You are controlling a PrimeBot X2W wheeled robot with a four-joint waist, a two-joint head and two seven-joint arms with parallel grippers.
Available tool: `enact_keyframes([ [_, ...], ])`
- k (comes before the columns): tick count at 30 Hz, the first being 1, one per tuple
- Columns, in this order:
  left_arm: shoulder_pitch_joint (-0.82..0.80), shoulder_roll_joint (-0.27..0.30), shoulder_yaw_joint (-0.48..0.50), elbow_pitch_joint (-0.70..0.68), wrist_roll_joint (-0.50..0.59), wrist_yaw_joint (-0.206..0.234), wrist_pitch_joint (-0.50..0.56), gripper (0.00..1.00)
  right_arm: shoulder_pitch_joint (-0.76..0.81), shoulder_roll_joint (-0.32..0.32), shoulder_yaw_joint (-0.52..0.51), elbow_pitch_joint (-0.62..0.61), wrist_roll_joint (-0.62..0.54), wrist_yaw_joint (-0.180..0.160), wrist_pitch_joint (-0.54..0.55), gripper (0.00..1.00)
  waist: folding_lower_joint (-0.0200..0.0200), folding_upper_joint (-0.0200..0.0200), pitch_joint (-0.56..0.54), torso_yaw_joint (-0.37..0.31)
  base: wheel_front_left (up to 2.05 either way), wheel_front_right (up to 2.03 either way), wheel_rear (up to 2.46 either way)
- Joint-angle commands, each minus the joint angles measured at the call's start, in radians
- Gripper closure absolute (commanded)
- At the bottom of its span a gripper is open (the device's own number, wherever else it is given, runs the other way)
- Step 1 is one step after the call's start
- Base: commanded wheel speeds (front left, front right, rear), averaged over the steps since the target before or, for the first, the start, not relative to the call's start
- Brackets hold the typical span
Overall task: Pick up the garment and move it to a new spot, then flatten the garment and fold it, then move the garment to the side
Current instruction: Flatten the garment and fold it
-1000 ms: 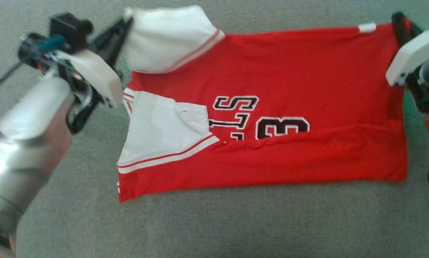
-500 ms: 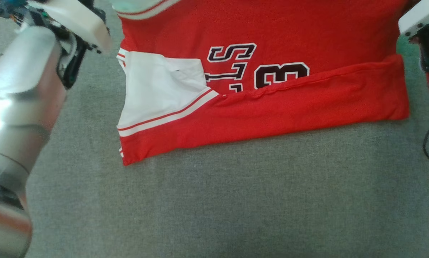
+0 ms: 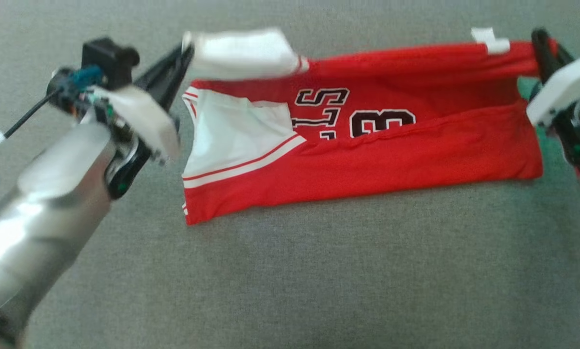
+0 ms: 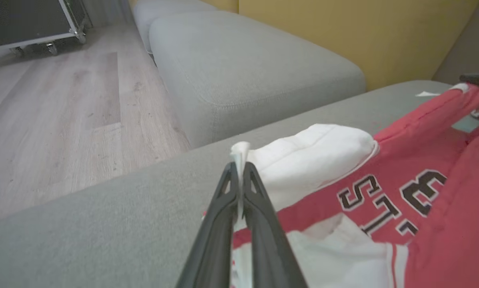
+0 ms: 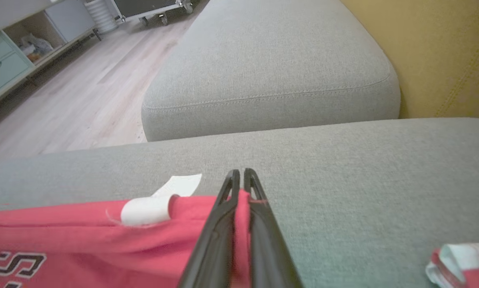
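Observation:
The garment (image 3: 367,160) is a red jersey with white sleeves and dark lettering, lying across the grey cushion (image 3: 290,281). Its near long edge is folded over and its far edge is lifted off the cushion. My left gripper (image 3: 185,51) is shut on the white sleeve (image 3: 241,53) at the far left corner; the left wrist view shows my left gripper (image 4: 239,168) clamping the sleeve's edge (image 4: 303,160). My right gripper (image 3: 541,41) is shut on the red hem at the far right corner, and the right wrist view shows my right gripper (image 5: 239,176) with red cloth (image 5: 103,240) pinched between its fingers.
A white tag (image 3: 488,41) hangs at the hem near my right gripper. A second grey cushion (image 5: 271,72) lies beyond, with a yellow backrest (image 5: 443,52) beside it and wooden floor (image 4: 55,120) past the edge. A small bundle of cloth (image 5: 459,260) lies to the right.
The head camera has tilted down and back up. Both grippers keep their hold, and the raised far edge now sits closer to the lettering and the near edge.

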Motion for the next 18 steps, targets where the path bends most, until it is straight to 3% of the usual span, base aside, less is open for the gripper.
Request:
enact_keyframes([
  [1,-0.031,0.068,0.022,-0.031,-0.018,0.002,0.019,1.00,0.011,-0.026,0.016,-0.032,0.009,0.003,0.004,1.00,0.0001,0.0000,-0.020,0.005,0.00,0.00,0.00],
  [7,0.050,0.210,-0.080,-0.241,-0.148,0.002,0.222,1.00,0.084,-0.097,0.122,-0.088,0.046,0.003,0.088,1.00,0.0001,0.0000,-0.066,0.005,0.00,0.00,0.00],
  [11,0.083,0.287,-0.127,-0.343,-0.177,0.002,0.318,1.00,0.115,-0.146,0.182,-0.116,0.081,0.003,0.159,1.00,0.0001,0.0000,-0.084,0.000,0.00,0.00,0.00],
  [18,0.139,0.328,-0.149,-0.408,-0.214,0.002,0.407,1.00,0.148,-0.187,0.250,-0.146,0.160,0.003,0.300,1.00,0.0001,0.0000,-0.108,-0.014,0.00,0.00,0.00],
])
